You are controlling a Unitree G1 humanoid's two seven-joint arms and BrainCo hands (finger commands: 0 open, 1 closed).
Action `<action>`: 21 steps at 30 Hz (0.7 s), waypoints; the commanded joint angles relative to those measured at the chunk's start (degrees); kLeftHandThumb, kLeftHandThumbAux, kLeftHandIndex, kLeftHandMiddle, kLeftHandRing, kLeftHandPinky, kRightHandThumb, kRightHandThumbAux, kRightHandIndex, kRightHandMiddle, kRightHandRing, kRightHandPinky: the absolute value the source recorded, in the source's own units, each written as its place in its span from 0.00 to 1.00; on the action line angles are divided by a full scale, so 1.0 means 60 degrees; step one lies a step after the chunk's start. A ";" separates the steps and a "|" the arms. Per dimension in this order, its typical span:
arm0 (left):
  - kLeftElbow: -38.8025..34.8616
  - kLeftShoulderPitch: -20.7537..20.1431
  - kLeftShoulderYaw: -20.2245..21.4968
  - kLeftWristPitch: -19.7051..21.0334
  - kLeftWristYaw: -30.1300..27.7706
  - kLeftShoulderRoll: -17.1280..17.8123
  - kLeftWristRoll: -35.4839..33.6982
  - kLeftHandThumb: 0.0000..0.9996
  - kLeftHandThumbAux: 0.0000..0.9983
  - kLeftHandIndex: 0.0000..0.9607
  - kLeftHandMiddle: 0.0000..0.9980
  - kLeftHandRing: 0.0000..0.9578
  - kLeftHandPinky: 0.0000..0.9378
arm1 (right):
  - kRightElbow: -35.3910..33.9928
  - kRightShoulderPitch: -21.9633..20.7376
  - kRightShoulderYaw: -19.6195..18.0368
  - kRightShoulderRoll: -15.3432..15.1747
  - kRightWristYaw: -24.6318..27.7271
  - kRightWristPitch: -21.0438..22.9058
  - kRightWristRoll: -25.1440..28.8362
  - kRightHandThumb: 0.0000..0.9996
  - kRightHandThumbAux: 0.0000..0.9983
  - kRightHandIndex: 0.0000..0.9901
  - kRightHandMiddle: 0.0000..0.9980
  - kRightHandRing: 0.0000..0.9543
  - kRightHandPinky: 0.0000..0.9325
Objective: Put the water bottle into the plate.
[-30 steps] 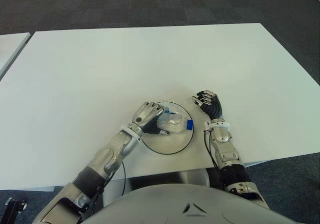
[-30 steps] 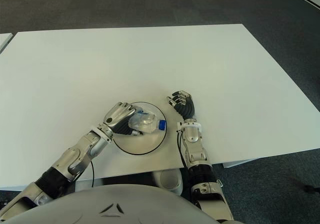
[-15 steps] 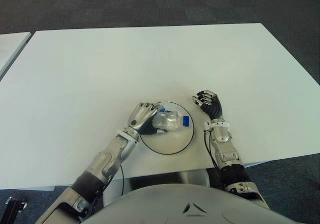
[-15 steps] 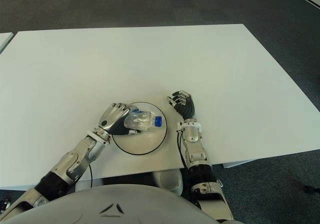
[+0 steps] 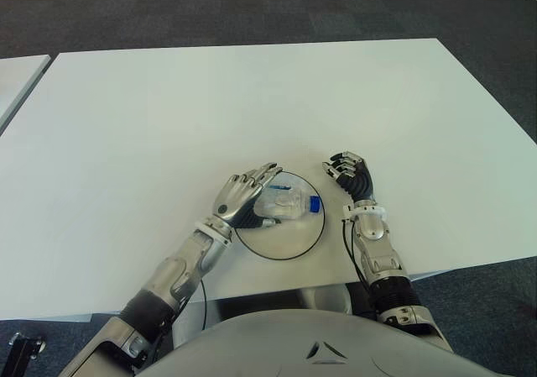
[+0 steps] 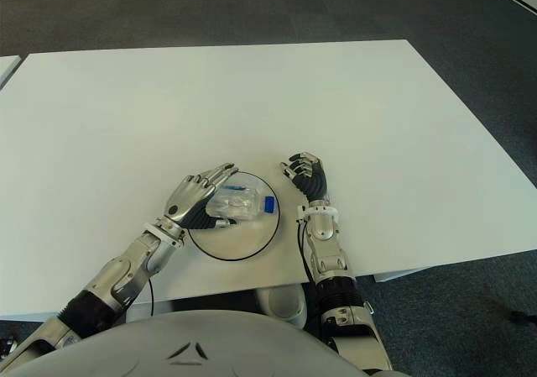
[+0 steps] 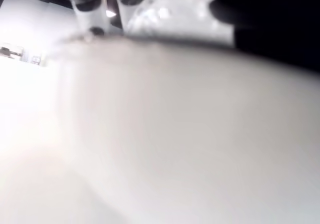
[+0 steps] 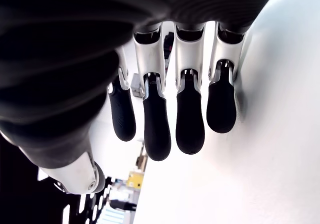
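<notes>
A small clear water bottle with a blue cap lies on its side in the round white plate near the table's front edge. My left hand is at the plate's left rim, fingers spread and stretched out over the bottle's end, no longer wrapped around it. My right hand shows just right of the plate, its dark fingers loosely curled and holding nothing. The left wrist view shows a pale blur, with fingers and part of the bottle at the top.
The white table stretches far behind the plate. Its front edge runs just below the plate and both forearms. Dark carpet lies beyond the far edge, and another white surface shows at the far left.
My left hand has uncurled from the bottle and its fingers now spread open. The bottle has settled on the plate, a little left of where it was a second ago. The right hand has not moved.
</notes>
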 commanded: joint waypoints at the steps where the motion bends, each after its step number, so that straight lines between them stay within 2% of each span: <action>1: 0.0549 0.0246 0.0166 0.0237 0.0542 0.0071 0.0097 0.01 0.57 0.00 0.00 0.00 0.00 | 0.0141 0.0015 0.0046 0.0013 0.0017 0.0098 -0.0039 0.70 0.73 0.43 0.59 0.65 0.69; 8: 0.0710 0.0333 0.0260 0.0134 0.1305 0.0013 0.0059 0.00 0.50 0.00 0.00 0.00 0.00 | 0.0154 0.0016 0.0051 0.0051 -0.0026 0.0125 -0.0079 0.70 0.73 0.43 0.58 0.64 0.67; 15: 0.1006 0.0658 0.0867 -0.1441 0.1170 -0.0465 -0.2255 0.00 0.41 0.00 0.00 0.00 0.00 | 0.0212 0.0012 0.0039 0.0073 -0.0050 0.0020 -0.0064 0.70 0.73 0.43 0.58 0.64 0.66; 18: 0.1202 0.0728 0.1032 -0.1744 0.1148 -0.0539 -0.2633 0.01 0.36 0.00 0.00 0.00 0.00 | 0.0231 -0.0008 0.0036 0.0071 -0.0060 0.0028 -0.0064 0.70 0.73 0.43 0.58 0.64 0.67; 21: 0.1907 0.0639 0.1224 -0.2180 0.1293 -0.0593 -0.2956 0.02 0.33 0.00 0.00 0.00 0.00 | 0.0223 -0.0015 0.0043 0.0057 -0.0040 0.0041 -0.0065 0.70 0.73 0.43 0.59 0.64 0.67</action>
